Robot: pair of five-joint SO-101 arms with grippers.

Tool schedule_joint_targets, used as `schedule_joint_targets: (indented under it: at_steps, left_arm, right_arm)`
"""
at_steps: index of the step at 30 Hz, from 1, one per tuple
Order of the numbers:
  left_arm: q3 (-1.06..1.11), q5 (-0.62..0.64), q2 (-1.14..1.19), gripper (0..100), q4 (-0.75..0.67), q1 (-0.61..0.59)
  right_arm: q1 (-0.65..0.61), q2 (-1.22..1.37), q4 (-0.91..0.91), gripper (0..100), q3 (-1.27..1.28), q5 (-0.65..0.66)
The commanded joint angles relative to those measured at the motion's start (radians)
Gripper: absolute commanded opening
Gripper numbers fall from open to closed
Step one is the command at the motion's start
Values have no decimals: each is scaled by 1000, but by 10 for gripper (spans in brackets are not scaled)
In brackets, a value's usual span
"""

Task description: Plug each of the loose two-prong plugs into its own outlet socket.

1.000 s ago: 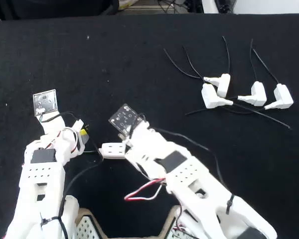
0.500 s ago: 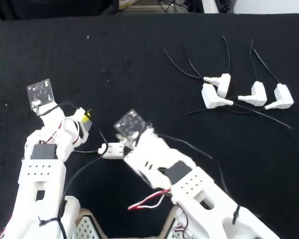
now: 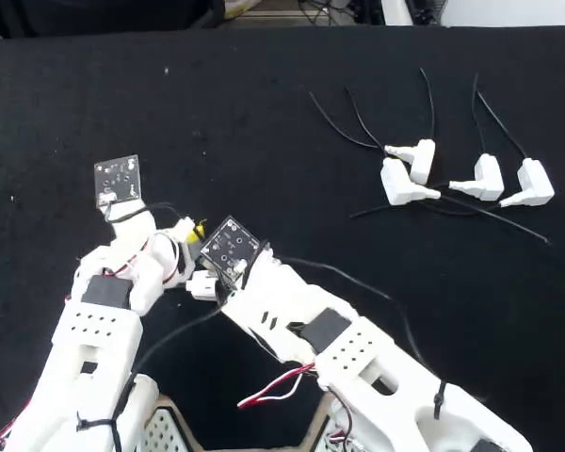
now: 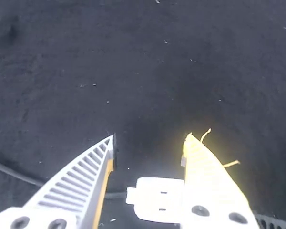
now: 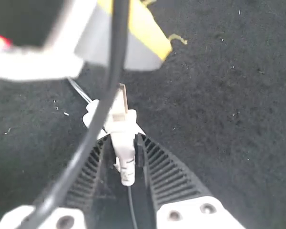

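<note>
A: How far along are you?

B: Nearly done, by my reckoning. I see four plugs seated in their sockets. Those four plugs [image 3: 486,177] lie in a cluster at the upper right of the high view, well apart from both arms, with their thin black wires [image 3: 358,122] trailing up across the black table [image 3: 264,85].

A: And the one you're working?

B: My right gripper [image 5: 123,143] is clamped tight on a fifth plug [image 5: 120,121], low and left of centre in the high view. It's a small white body with a flat prong poking out past the fingertips and a thin wire running off it.

A: The left arm?

B: My left gripper [image 4: 150,138] hangs just beside it, fingers part open and gripping nothing. Its wrist view has a white block [image 4: 155,199] with two small slots, partly behind one finger. I can't tell whether that's a socket or the same plug seen side-on.

A: So what's left?

B: Just one, I'd judge: this plug needs its socket; the other four are done.
</note>
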Motion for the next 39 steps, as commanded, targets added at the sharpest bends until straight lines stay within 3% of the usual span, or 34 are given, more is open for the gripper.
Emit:
schedule_joint_targets:
  at_steps: [1,7,14,22,39]
  left_arm:
    - [-4,8,-21,230,-18,58]
    - [13,-103,-20,230,-29,102]
    - [91,-153,-20,230,-133,71]
    - [90,-147,-20,230,-138,77]
    - [97,-84,-20,230,-133,71]
  right_arm:
    - [-15,4,-29,11,-12,-9]
    - [-14,2,-25,11,-18,-9]
    - [-14,-128,28,11,7,-9]
    - [-15,-291,40,11,93,-68]
    - [-14,-305,2,11,94,-129]
